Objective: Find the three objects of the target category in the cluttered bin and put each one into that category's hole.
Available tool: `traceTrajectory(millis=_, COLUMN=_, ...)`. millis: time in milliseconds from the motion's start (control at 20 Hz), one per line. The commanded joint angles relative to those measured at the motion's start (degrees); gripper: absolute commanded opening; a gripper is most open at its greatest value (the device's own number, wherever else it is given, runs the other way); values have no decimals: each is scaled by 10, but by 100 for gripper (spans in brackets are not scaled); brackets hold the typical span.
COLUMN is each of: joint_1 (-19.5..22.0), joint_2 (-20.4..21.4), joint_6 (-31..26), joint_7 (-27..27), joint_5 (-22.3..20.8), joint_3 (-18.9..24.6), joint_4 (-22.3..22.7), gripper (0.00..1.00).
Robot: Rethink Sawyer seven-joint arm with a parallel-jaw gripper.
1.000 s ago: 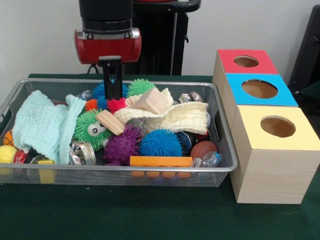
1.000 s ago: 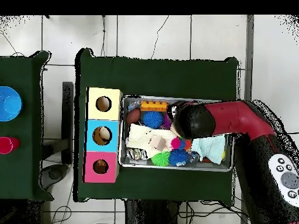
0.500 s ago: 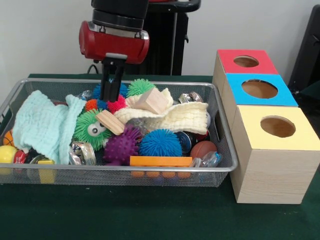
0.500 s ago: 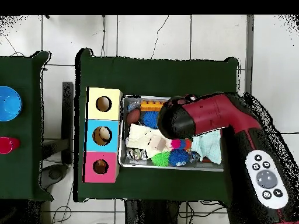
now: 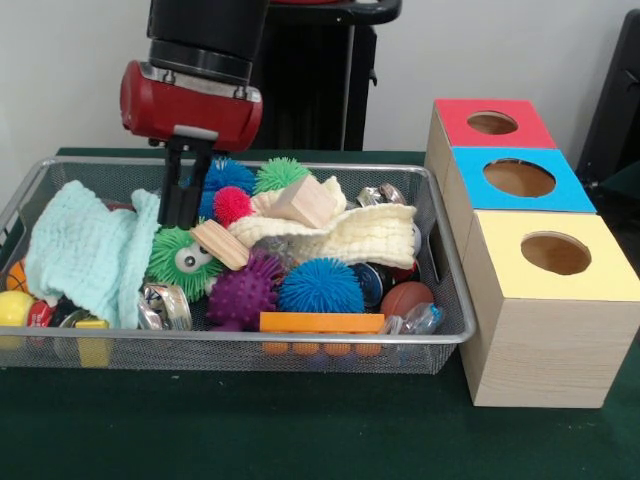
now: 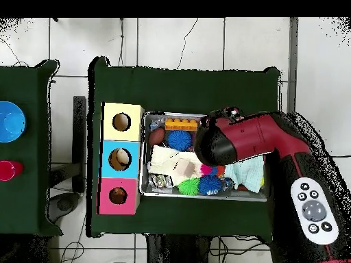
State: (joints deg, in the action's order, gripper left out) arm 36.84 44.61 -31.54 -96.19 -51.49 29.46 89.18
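A wire mesh bin (image 5: 440,337) holds several spiky balls: blue (image 5: 320,285), purple (image 5: 242,293), a green one with eyes (image 5: 185,255), pink (image 5: 232,205), and green (image 5: 281,174) and blue (image 5: 228,174) ones at the back. One wooden block lies on a cream cloth (image 5: 350,236), another on the spiky balls. My gripper (image 5: 183,213) reaches down into the bin between the pale teal cloth (image 5: 90,250) and the pink ball, just above the green ball with eyes. In the overhead view the red arm head (image 6: 218,142) hides the gripper.
Three wooden boxes with holes stand beside the bin: red top (image 5: 490,122), blue top (image 5: 520,178), yellow top (image 5: 555,255). An orange brick (image 5: 321,322), a brown ball (image 5: 406,297), foil pieces and yellow toys (image 5: 15,307) also lie in the bin.
The gripper has shifted left in the front view and now hangs where the small orange spiky ball showed; that ball is hidden. Bin contents have not moved.
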Motion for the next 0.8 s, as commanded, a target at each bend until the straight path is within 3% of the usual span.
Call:
traceTrajectory(millis=50, joint_1=-7, joint_2=-23, joint_6=24, joint_7=-30, joint_5=-37, joint_3=-50, joint_4=-18, gripper=0)
traceTrajectory(millis=450, joint_1=-26, joint_2=-1, joint_6=23, joint_7=-62, joint_5=-16, joint_3=-90, joint_4=22, gripper=0)
traceTrajectory(millis=800, joint_1=-15, joint_2=12, joint_6=24, joint_7=-44, joint_5=22, joint_3=-92, joint_4=87, gripper=0)
